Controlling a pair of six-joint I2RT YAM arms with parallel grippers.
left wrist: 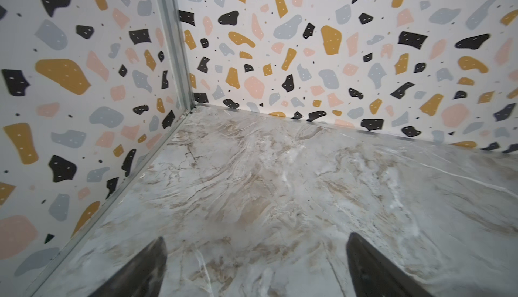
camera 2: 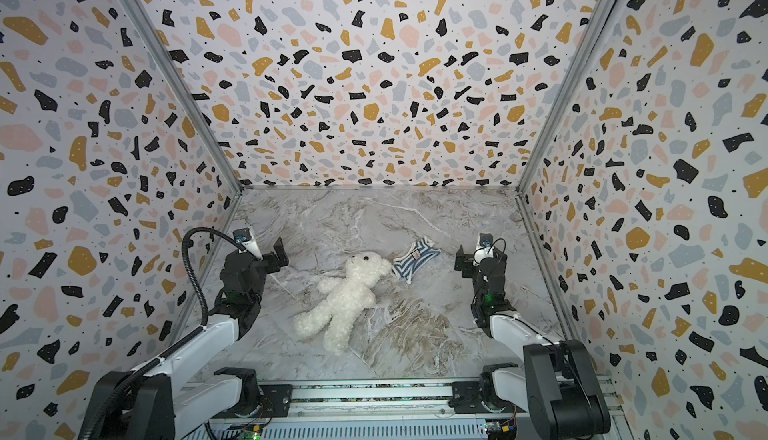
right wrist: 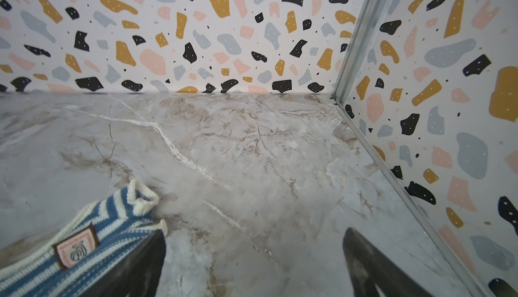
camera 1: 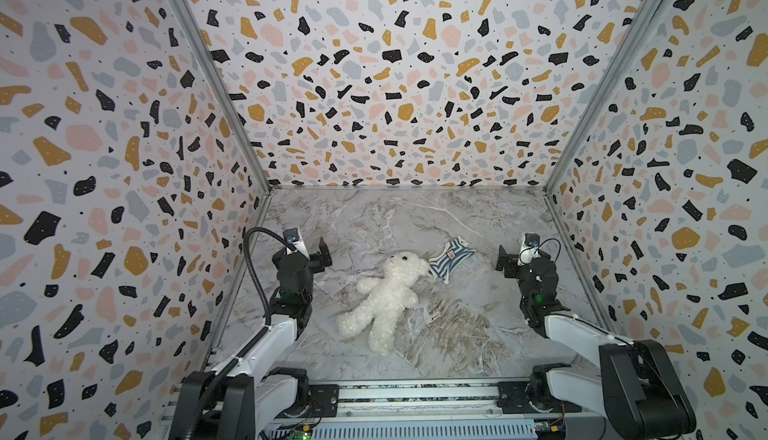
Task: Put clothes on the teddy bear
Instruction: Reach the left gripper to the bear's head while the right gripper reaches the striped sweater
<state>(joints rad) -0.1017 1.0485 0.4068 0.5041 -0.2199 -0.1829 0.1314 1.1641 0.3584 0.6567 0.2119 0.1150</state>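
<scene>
A fluffy cream-white plush teddy bear with curly fur lies flat on its back near the middle of the grey-and-brown marble-patterned table. In both top views its head points to about 1 o'clock, its legs splay toward 7 o'clock, and its arms are spread out to the sides. At roughly 2 o'clock from the bear's head lies a small blue-and-white striped knitted shirt, rumpled and flat on the marble. It is just beside the bear's ear; I cannot tell whether the two touch. A rectangular cream badge with a dark brown border and red print is sewn on its front. The left gripper sits at 9 o'clock from the bear's head, apart from the fur. Its black jaws are spread wide with nothing between them, only bare marble showing in the left wrist view. The right gripper sits at 3 o'clock from the shirt, near it but not holding it. Its jaws are likewise spread wide and empty, and one finger partly covers the shirt's edge in the right wrist view. Terrazzo-printed walls with black, mustard, pink and grey flecks enclose the table at 9, 12 and 3 o'clock.
</scene>
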